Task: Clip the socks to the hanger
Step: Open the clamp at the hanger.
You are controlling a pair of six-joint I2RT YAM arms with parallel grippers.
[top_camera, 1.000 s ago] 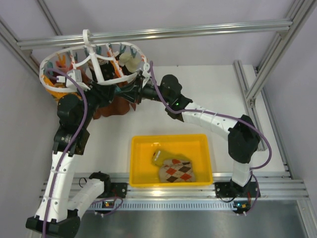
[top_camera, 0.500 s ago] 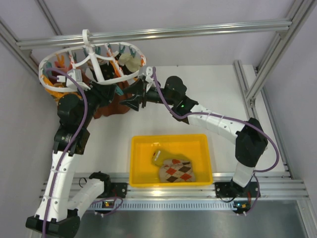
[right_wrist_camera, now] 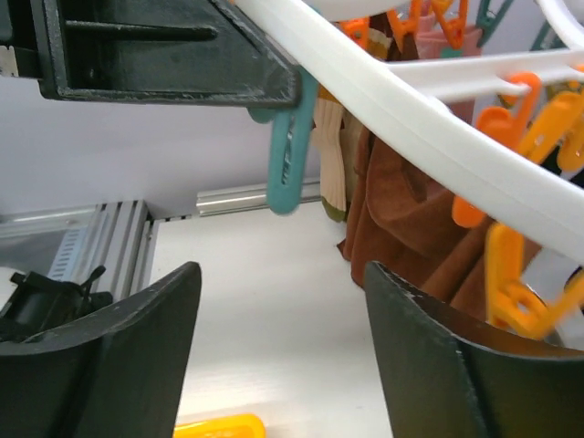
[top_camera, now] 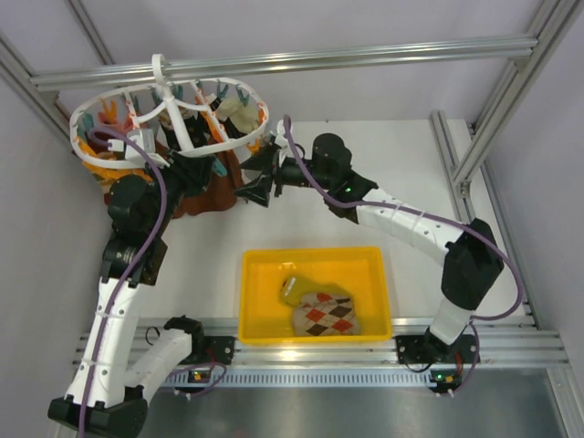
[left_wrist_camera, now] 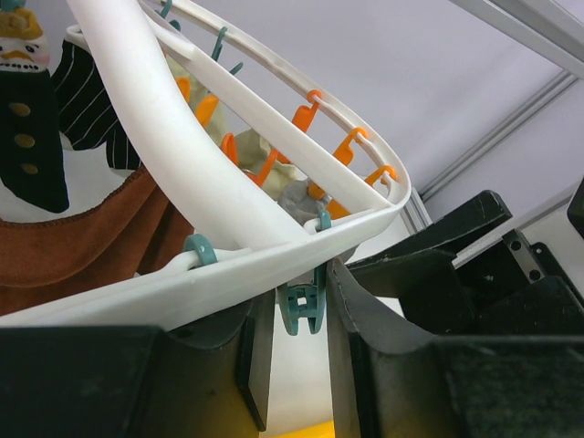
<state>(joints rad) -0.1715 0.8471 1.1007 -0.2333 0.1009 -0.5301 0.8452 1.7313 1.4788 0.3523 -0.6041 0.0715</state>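
Observation:
The white round hanger (top_camera: 169, 119) hangs at the back left, with orange and teal clips on its rim (left_wrist_camera: 228, 274). My left gripper (top_camera: 217, 170) reaches up under the near rim, its jaws (left_wrist_camera: 297, 315) shut on a teal clip (left_wrist_camera: 303, 306) that holds nothing. My right gripper (top_camera: 249, 173) stands open just right of that spot, nothing between its fingers (right_wrist_camera: 281, 274); the same teal clip (right_wrist_camera: 290, 151) hangs above them. An argyle sock (top_camera: 327, 315) and a mustard-yellow sock (top_camera: 299, 290) lie in the yellow bin (top_camera: 265, 274).
Rust-brown fabric (top_camera: 208, 196) hangs from the hanger behind both grippers, also seen close to my right finger (right_wrist_camera: 401, 210). A dark striped sock (left_wrist_camera: 41, 128) hangs further along the ring. Aluminium frame rails (top_camera: 292, 62) run overhead and along the right side.
My right gripper has opened wide and drawn back to the right, away from the hanger's rim. My left gripper has stayed at the teal clip.

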